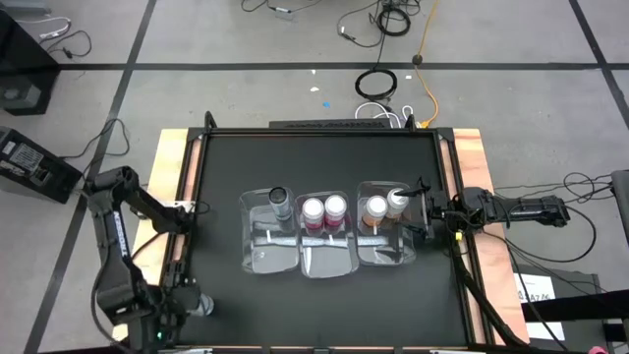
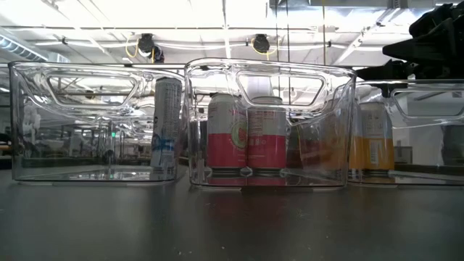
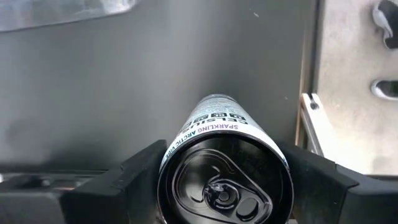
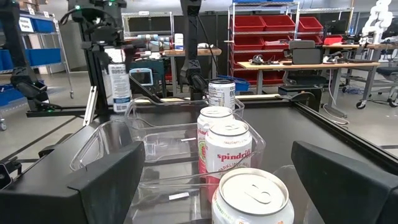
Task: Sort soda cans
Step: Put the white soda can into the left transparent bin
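Holding a silver can (image 3: 227,168) between its fingers, the left claw (image 1: 193,306) sits at the near left corner of the black surface (image 1: 221,187), well apart from the bins. Its jaws are closed against the can's sides, and the can's top faces the wrist camera.

Three clear bins stand side by side across the middle of the surface. In the left bin (image 1: 260,251) a second silver can (image 1: 279,201) stands upright at the far end. In the middle bin (image 1: 324,258) two red-pink cans (image 1: 324,210) stand side by side, touching, also at the far end. In the right bin (image 1: 385,251) are two orange cans (image 1: 385,206), close together.

Farther right, the right claw (image 1: 425,211) hangs at the right bin's right edge with its jaws spread wide and nothing between them; the nearest orange can (image 4: 252,198) stands just in front of it.
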Tool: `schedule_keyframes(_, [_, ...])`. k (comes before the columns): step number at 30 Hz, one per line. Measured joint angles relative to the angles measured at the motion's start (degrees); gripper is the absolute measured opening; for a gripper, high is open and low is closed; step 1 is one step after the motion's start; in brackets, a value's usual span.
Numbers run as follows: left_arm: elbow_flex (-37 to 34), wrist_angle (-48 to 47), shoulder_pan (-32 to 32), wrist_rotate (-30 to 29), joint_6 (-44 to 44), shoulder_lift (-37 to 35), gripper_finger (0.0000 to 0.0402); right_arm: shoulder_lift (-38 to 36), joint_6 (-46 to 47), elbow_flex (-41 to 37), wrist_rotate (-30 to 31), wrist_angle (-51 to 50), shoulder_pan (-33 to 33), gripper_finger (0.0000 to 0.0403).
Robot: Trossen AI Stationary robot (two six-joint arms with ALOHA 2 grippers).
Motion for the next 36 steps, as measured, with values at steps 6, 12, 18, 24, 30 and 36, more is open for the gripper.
schedule_keyframes(6, [0.0,-6.7,5.5,0.0,0.0,-5.6,0.0281,0.0,0.0,0.0,0.0,0.0,0.0,0.0398])
schedule_keyframes(12, [0.0,-12.5,13.3,0.0,0.0,-11.6,0.0281,0.0,0.0,0.0,0.0,0.0,0.0,0.0398])
schedule_keyframes(18, [0.0,-12.8,22.1,-4.3,-0.4,-16.2,0.0281,0.0,0.0,0.0,0.0,0.0,0.0,0.0398])
schedule_keyframes(24, [0.0,-12.9,29.0,-5.6,1.8,-19.0,0.0281,0.0,0.0,0.0,0.0,0.0,0.0,0.0398])
schedule_keyframes(30, [0.0,-12.9,34.4,-5.6,6.8,-21.1,0.0281,0.0,0.0,0.0,0.0,0.0,0.0,0.0398])
schedule_keyframes(36, [0.0,-12.8,40.2,-7.0,16.2,-22.3,0.0281,0.0,0.0,0.0,0.0,0.0,0.0,0.0398])
